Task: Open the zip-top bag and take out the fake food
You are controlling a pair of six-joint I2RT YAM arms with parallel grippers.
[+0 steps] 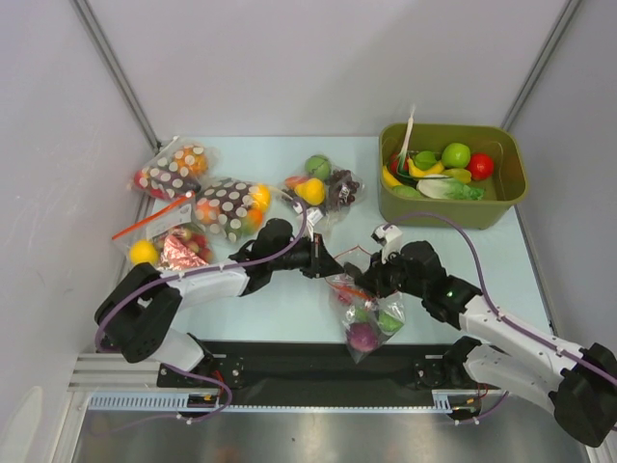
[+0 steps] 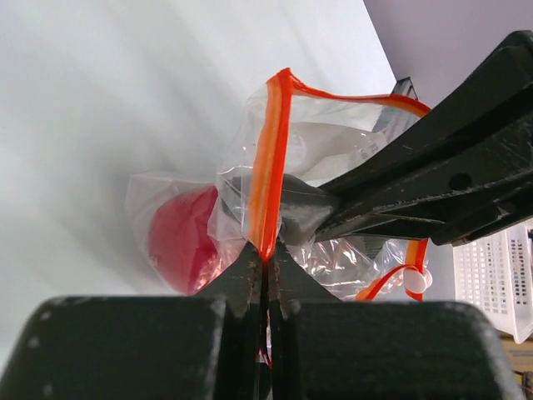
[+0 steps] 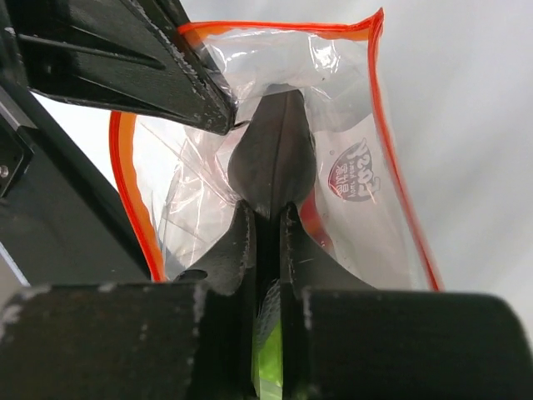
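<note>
The zip-top bag (image 1: 359,301) hangs between my two grippers above the table's near middle, its mouth open. In it I see a purple piece (image 1: 363,335) and a green piece (image 1: 388,321). My left gripper (image 1: 326,260) is shut on the red-orange zip strip (image 2: 268,167). A red ball (image 2: 183,237) shows through the plastic in the left wrist view. My right gripper (image 1: 370,280) reaches into the mouth and is shut on the grey fish-like piece (image 3: 275,154). Its fingers (image 2: 400,179) cross the left wrist view. The bag's orange edge (image 3: 400,183) frames the right wrist view.
A green bin (image 1: 501,207) of toy food stands at the back right. Two brown white-dotted bags (image 1: 227,207) (image 1: 174,169) and a clear bag with a yellow ball (image 1: 164,249) lie at the left. Another clear bag (image 1: 323,183) lies at the back middle.
</note>
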